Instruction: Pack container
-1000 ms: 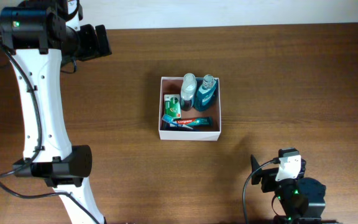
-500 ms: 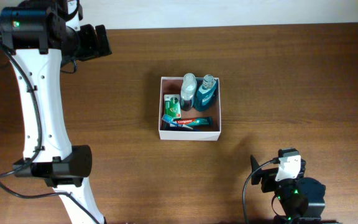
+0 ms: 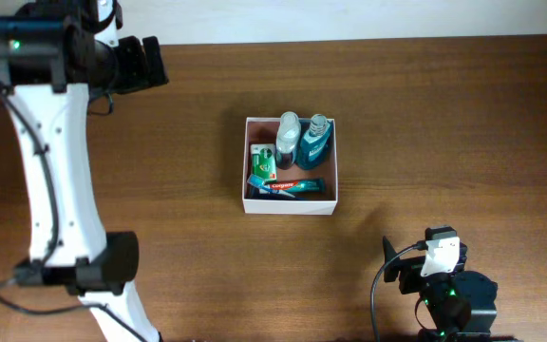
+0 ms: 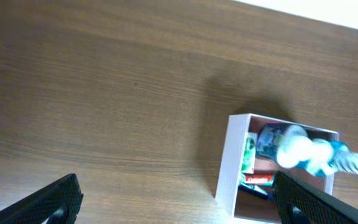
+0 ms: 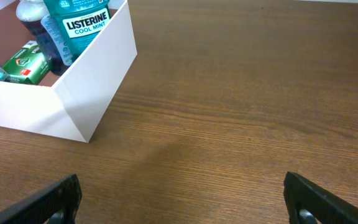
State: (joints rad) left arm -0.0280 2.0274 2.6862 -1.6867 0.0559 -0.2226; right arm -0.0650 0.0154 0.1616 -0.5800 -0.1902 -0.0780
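Note:
The container [image 3: 290, 206] is a square white-walled box in the middle of the table. It holds a teal mouthwash bottle [image 3: 315, 142], a clear bottle with a white cap [image 3: 287, 138], a green box [image 3: 264, 161] and a toothpaste tube [image 3: 297, 187]. My left gripper [image 3: 160, 62] is open and empty, high over the far left of the table, well away from the container [image 4: 232, 162]. My right gripper [image 3: 435, 271] is open and empty near the front right, with the container [image 5: 98, 68] off to its far left.
The brown wooden table [image 3: 444, 123] lies bare around the container. Its far edge meets a white wall [image 3: 349, 14]. The white left arm [image 3: 60, 171] spans the left side.
The left arm has shifted slightly to the left; its gripper stays near the far left corner. The right arm and the container's contents have not moved.

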